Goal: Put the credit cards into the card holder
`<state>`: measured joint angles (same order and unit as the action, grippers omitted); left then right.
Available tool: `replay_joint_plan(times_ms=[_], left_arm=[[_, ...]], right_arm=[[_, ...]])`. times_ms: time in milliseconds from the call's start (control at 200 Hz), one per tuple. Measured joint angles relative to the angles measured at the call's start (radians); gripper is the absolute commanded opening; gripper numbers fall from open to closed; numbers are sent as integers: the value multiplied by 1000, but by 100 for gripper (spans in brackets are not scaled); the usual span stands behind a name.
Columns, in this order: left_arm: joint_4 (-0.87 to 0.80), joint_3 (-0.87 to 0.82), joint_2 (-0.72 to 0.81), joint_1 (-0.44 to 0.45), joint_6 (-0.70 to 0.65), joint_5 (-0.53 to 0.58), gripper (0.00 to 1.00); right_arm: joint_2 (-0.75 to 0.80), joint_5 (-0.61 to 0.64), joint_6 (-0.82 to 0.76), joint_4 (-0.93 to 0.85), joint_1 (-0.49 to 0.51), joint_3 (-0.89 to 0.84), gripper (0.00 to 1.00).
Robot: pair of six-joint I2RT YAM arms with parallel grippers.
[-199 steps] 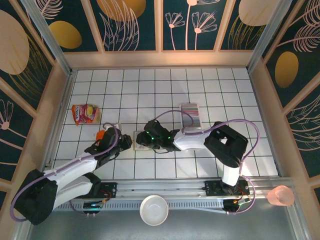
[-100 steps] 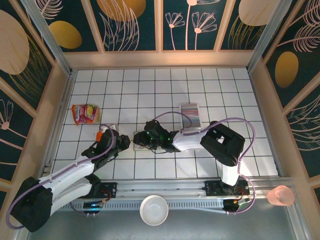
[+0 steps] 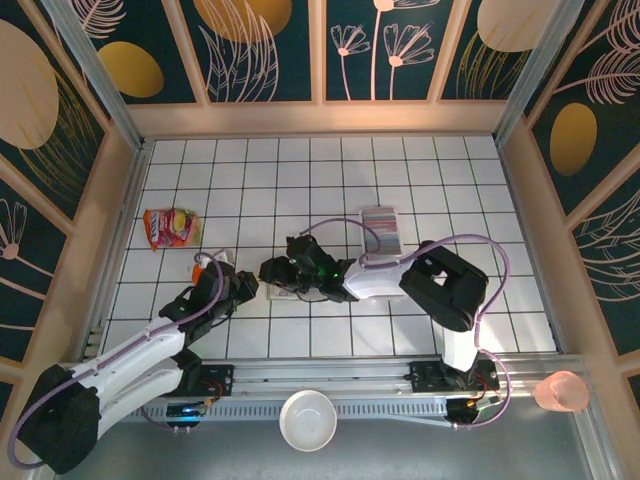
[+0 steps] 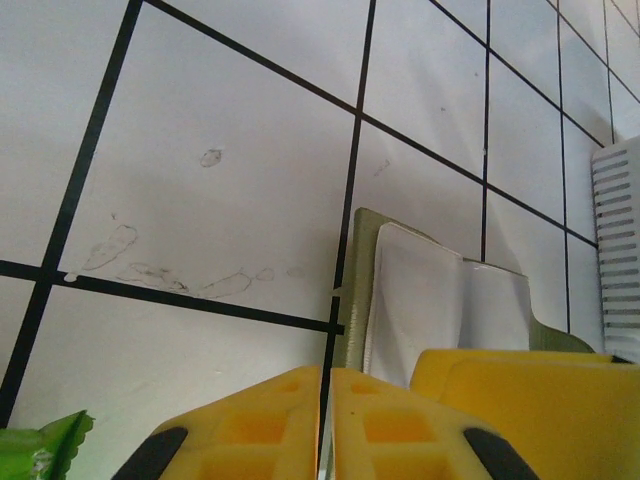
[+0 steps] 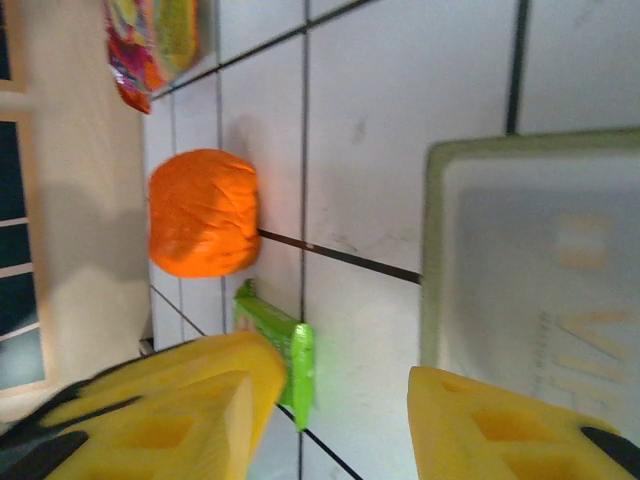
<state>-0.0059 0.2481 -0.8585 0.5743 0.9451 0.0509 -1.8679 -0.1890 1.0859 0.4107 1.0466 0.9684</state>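
The olive-green rectangular card holder (image 3: 283, 291) lies open on the white tiled tabletop (image 3: 450, 180), in its near middle, with the pale inside up. It has not shifted over the last second. The arms have. The left arm's elbow has sunk back toward the near rail. The left tool (image 3: 244, 284) has drawn slightly back from the holder's left edge. Its wrist view shows the left tool (image 4: 325, 400) with its yellow fingers pressed together and nothing between them. The holder (image 4: 440, 300) is just ahead, its near right corner covered by another yellow piece.

The right tool (image 3: 272, 270) has slid left over the holder and hides most of it from above. Its fingers are partly open, and the holder (image 5: 520, 260) lies beside one of them in the right wrist view.

A thin green packet (image 5: 280, 345) lies left of the holder, with a round orange lump (image 3: 202, 269) beyond it. Farther back to the right, well apart from the holder, the credit cards (image 3: 381, 233) stand as a grey-pink striped row. A red and yellow snack bag (image 3: 170, 227) lies far left.
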Motion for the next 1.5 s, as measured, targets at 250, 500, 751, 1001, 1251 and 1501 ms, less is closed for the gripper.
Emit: replay_joint_plan(times_ms=[250,500,751,1001,1251,1501], left_arm=[[-7,-3,11,0,4,10,12],[-6,-3,10,0,7,9,20],[-49,56,-28,0,-21,-17,25],[-58,195,-121,0,-86,-101,18],[-58,302,-280,0,-144,-186,16],[-58,341,-301,0,-172,-214,18]], right_arm=[[98,22,-112,-55,-6,39,50],[340,149,-234,-197,-31,-4,50],[441,247,-398,-318,-87,-103,41],[644,326,-695,-328,-144,-167,48],[827,270,-1342,-290,-158,-239,56],[879,181,-1901,-557,-283,-216,65]])
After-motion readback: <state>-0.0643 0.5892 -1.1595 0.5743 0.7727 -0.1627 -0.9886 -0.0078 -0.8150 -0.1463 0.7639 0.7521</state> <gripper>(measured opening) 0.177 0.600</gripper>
